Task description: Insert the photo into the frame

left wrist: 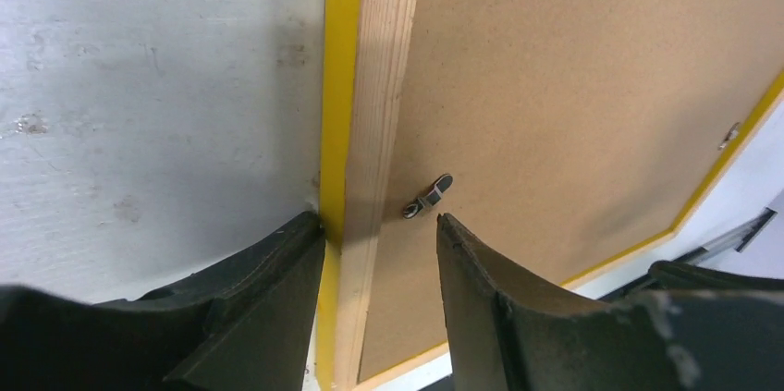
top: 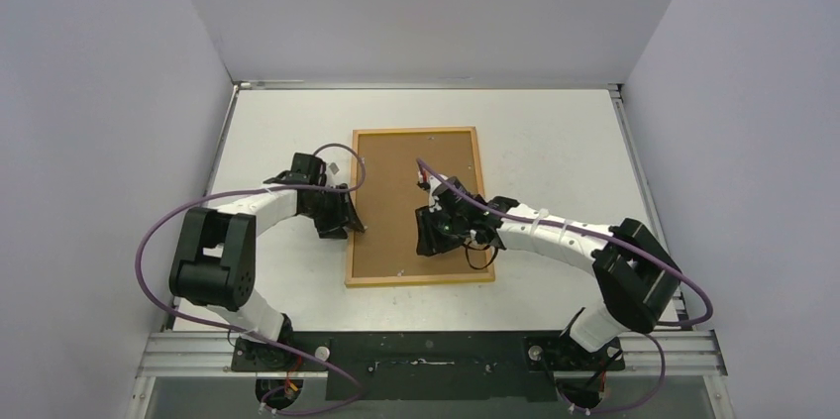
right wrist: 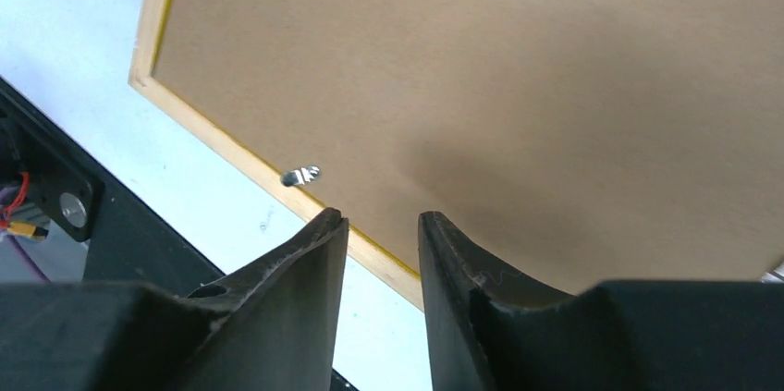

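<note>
The frame (top: 416, 131) lies face down on the table, light-wood back up, with a yellow edge showing in the left wrist view (left wrist: 379, 86). The plain brown backing board (top: 396, 191) fills it. The photo is hidden. My left gripper (top: 355, 229) is open and straddles the frame's left rail (left wrist: 379, 220); its outer finger (left wrist: 277, 262) touches the yellow edge and its inner finger is over the board. My right gripper (top: 428, 241) is open and empty, low over the board's near part (right wrist: 381, 215), close to the frame's near rail (right wrist: 222, 141).
Small metal retaining tabs sit on the frame's back, one beside my left fingers (left wrist: 428, 197) and one on the near rail (right wrist: 300, 175). The black base plate (top: 426, 355) runs along the near table edge. Grey walls close in the table on three sides.
</note>
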Tool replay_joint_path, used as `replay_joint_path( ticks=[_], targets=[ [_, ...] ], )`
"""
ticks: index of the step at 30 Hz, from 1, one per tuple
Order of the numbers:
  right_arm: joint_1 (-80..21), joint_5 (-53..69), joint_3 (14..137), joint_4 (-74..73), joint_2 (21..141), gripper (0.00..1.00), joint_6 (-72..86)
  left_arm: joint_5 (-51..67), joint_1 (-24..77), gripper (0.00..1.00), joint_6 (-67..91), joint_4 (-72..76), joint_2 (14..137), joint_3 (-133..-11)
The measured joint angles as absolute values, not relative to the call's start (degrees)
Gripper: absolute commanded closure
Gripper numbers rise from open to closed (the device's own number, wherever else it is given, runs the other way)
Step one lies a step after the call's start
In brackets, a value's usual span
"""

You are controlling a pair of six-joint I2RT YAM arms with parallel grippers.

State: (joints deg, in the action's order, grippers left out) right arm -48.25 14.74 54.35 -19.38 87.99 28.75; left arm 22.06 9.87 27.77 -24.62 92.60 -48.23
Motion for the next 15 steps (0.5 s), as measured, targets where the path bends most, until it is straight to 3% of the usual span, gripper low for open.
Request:
replay_joint_path(
  ticks=[7,15],
  targets=[
    [-52.12,15.29,52.64,-16.14,88.53,0.54,33.95,20.84,12.64,0.6,30.55,-25.71,88.44,-44.27],
    [-52.45,13.61,50.57,-16.78,88.51,0.59,42.33,21.54,16.25,0.76,34.39,-24.95,84.62,-38.96]
  ],
)
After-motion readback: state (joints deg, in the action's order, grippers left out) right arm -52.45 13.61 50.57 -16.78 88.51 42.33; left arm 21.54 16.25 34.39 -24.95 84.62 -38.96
